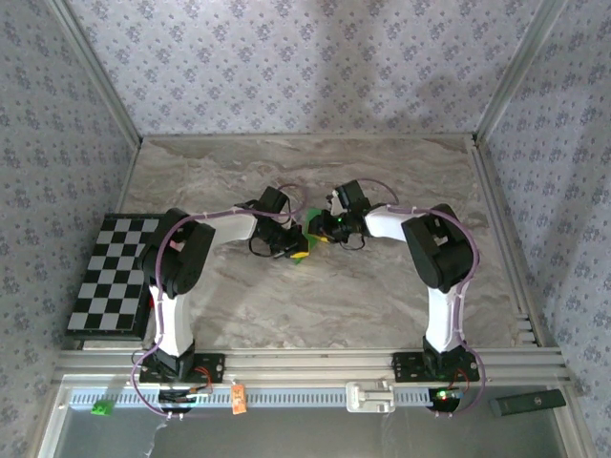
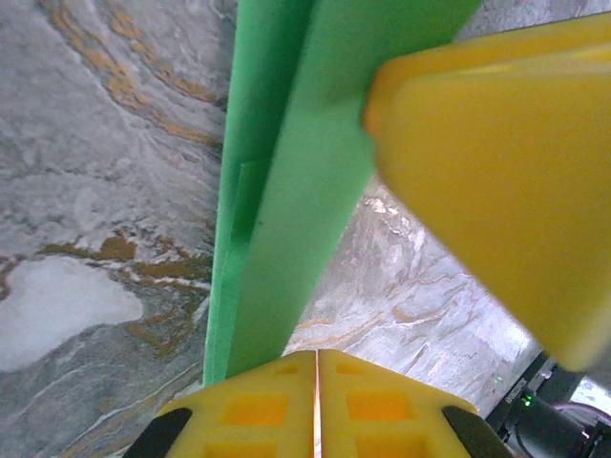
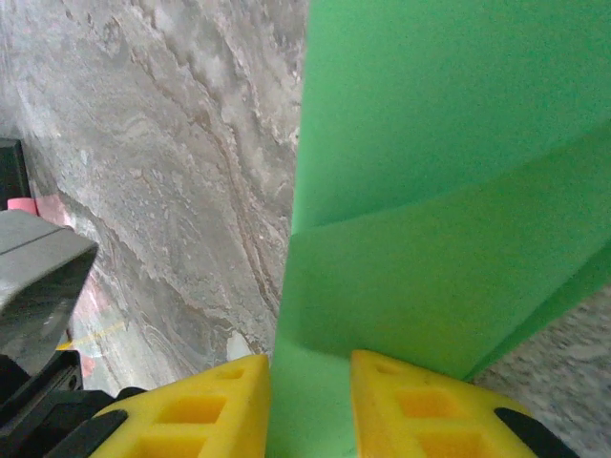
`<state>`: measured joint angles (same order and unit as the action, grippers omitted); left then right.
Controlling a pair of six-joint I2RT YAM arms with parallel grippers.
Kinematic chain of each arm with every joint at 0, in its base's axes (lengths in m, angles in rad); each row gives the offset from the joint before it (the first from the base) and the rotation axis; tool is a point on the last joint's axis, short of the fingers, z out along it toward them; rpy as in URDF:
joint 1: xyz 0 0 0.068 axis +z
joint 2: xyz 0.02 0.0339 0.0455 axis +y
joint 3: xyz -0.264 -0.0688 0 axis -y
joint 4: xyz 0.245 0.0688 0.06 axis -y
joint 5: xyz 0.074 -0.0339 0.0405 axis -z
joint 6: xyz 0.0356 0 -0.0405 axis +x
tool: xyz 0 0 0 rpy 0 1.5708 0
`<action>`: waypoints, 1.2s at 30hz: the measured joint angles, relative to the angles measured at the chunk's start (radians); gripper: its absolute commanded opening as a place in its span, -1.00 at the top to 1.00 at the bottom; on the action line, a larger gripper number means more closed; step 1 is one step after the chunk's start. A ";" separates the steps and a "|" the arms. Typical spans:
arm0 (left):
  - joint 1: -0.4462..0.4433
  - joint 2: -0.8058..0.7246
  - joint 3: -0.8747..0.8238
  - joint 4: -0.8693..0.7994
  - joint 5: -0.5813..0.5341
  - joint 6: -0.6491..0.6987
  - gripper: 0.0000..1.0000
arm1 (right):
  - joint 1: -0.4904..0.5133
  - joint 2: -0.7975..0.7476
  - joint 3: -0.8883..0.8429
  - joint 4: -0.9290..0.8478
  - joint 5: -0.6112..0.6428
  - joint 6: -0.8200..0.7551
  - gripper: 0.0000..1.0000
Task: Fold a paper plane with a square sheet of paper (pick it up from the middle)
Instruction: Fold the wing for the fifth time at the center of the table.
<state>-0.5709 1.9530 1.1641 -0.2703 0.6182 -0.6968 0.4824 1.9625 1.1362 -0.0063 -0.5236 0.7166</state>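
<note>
The square sheet of paper [image 1: 307,240], bright green and folded into layers, hangs between my two grippers at the middle of the table. My left gripper [image 1: 298,250] comes in from the left and my right gripper [image 1: 317,232] from the right. In the left wrist view the yellow jaws of the left gripper [image 2: 317,367] are pressed together, and the folded paper [image 2: 286,191] rises from their tip as a long strip. A yellow finger [image 2: 496,191] of the right gripper rests against it. In the right wrist view the right gripper [image 3: 307,367] has its jaws apart, with the paper [image 3: 439,191] passing through the gap.
A black-and-white checkered board [image 1: 115,272] lies at the table's left edge. A tiny green cube [image 1: 99,408] and an orange tag [image 1: 239,398] sit on the front rail, with a dark bar [image 1: 527,402] at the right. Patterned walls close in three sides.
</note>
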 measured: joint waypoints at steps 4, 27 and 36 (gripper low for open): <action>0.000 0.000 0.000 0.000 -0.004 0.000 0.83 | 0.000 -0.047 0.000 -0.027 0.051 -0.013 0.36; 0.000 0.000 0.000 0.002 -0.006 0.000 0.84 | 0.075 0.003 0.175 -0.289 0.330 -0.105 0.02; 0.000 0.000 0.000 0.005 -0.006 -0.001 0.84 | 0.086 0.027 0.181 -0.336 0.379 -0.114 -0.02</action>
<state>-0.5709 1.9530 1.1641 -0.2657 0.6125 -0.6975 0.5682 1.9900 1.3170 -0.3428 -0.1448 0.6022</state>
